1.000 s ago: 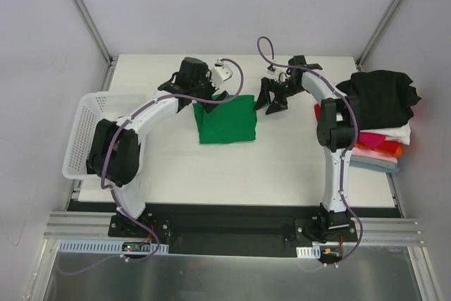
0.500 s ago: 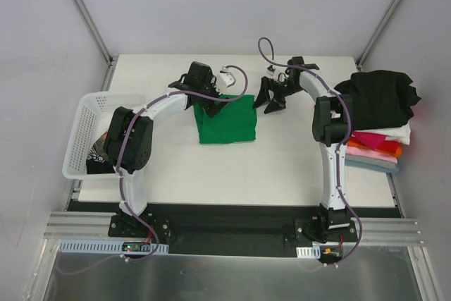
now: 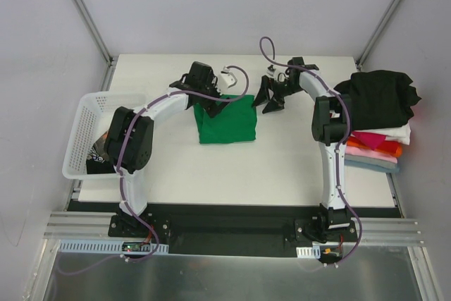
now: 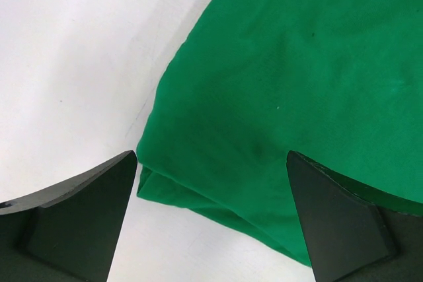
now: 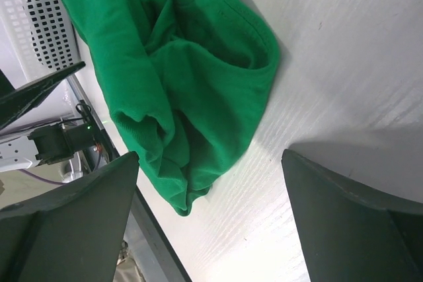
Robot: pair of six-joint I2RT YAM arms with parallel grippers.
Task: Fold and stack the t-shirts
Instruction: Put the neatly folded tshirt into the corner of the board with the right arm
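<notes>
Below the open, empty left gripper [image 4: 211, 156] lies the green t-shirt [image 4: 284, 84]. The right gripper [image 5: 205, 156], also open and empty, stands beside it

No text, label, brand, number or sign can be read in any view. The green t-shirt [image 3: 225, 121] is plain cloth, and the stacked t-shirts [image 3: 379, 100] show no legible print.

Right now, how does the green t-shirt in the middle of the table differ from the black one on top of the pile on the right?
The green t-shirt lies alone on the table; the black t-shirt tops a pile of other shirts. The green one is a roughly flat rectangle, the black one a bulkier, rumpled mound. Both are cloth shirts.
</notes>
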